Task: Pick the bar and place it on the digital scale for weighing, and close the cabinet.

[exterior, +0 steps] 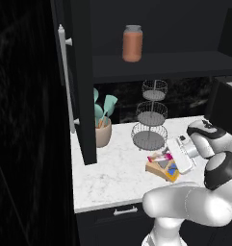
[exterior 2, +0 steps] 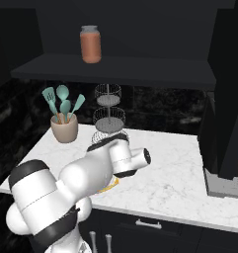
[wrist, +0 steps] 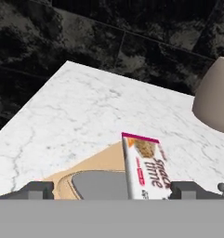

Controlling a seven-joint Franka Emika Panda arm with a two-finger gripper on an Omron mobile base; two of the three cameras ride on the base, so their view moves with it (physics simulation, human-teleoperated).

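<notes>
The pink-and-white bar (wrist: 146, 169) lies flat on the grey plate of the orange digital scale (wrist: 92, 162), on the marble counter. My gripper (wrist: 112, 190) hangs just over it, open: its fingertips (wrist: 36, 189) stand wide apart, with the bar between them, nearer the right one. From the left base view, the bar (exterior: 160, 157) rests on the scale (exterior: 163, 169) beside my gripper (exterior: 171, 154). The black cabinet's left door (exterior: 81, 81) stands swung open, and so does its right door (exterior 2: 228, 94). My arm hides most of the scale (exterior 2: 110, 187) in the right base view.
A three-tier wire basket (exterior: 149, 117) stands behind the scale. A beige pot with teal utensils (exterior: 103, 129) sits by the open left door. An orange jar (exterior: 132, 43) is on the cabinet shelf. A drawer with a short handle (exterior: 125, 210) lies below the counter edge.
</notes>
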